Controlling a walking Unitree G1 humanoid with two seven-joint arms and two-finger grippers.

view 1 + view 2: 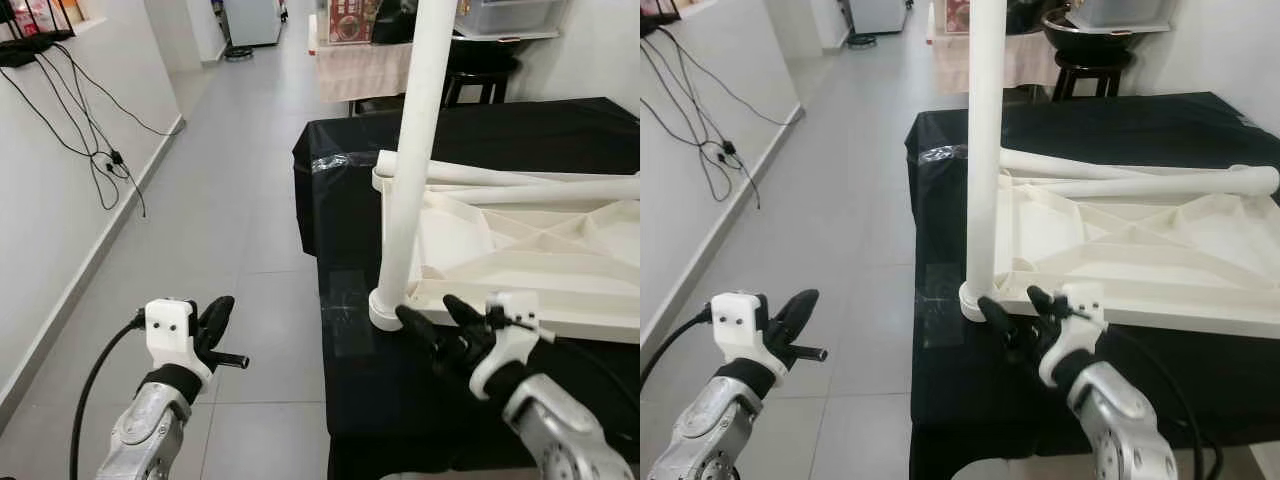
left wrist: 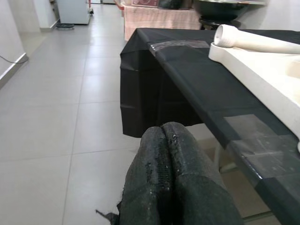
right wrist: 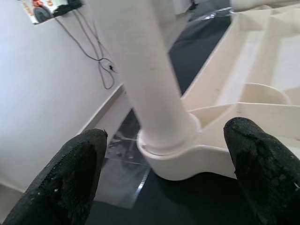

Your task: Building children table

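Observation:
A white plastic children's tabletop (image 1: 530, 260) lies upside down on a black-covered table (image 1: 400, 370). One white leg (image 1: 415, 150) stands upright in the near left corner socket (image 3: 171, 152). Two more legs (image 1: 520, 182) lie across the tabletop's far side. My right gripper (image 1: 432, 320) is open, low over the table, just in front of the upright leg's base, with its fingers (image 3: 77, 173) spread to either side of the socket. My left gripper (image 1: 215, 325) is shut on nothing, held over the floor to the left of the table.
Grey tiled floor (image 1: 230, 200) runs along the table's left side toward a hallway. A white wall (image 1: 50, 220) with dangling black cables (image 1: 95, 150) stands further left. A stool (image 1: 475, 85) and another covered table (image 1: 365, 65) stand beyond the black table.

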